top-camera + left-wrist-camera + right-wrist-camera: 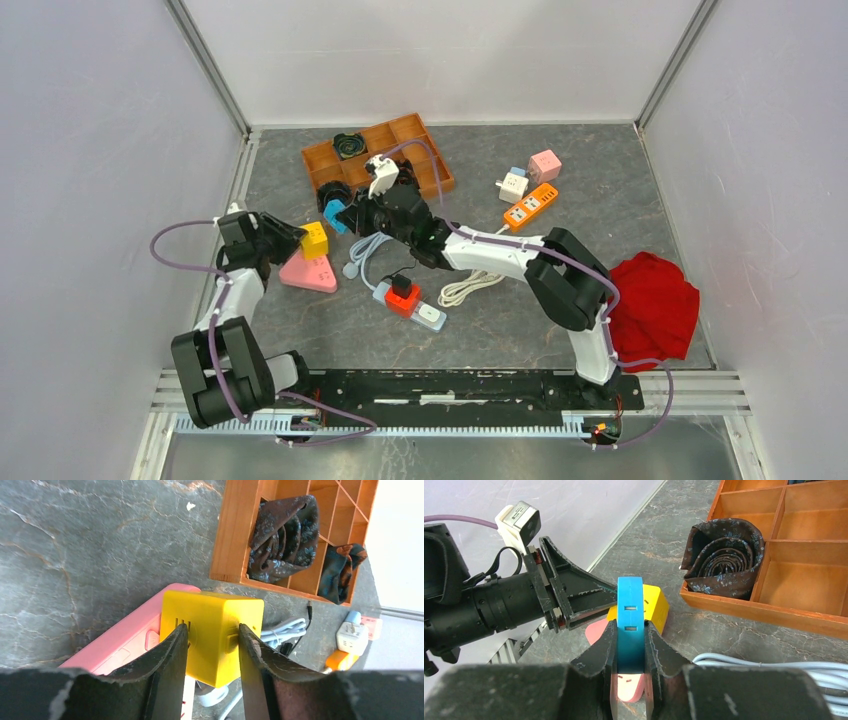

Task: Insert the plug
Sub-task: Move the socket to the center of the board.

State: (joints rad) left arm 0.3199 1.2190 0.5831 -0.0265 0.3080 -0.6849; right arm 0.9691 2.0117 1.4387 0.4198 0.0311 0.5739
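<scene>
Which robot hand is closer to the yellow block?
Left. The left fingers are right at the yellow block, one toward each side. The right fingers hold a blue plug just beside the block.

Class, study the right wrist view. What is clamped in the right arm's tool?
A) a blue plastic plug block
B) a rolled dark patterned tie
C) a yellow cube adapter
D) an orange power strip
A: the right tool is shut on the blue plastic plug block, which stands up between its fingers.
</scene>
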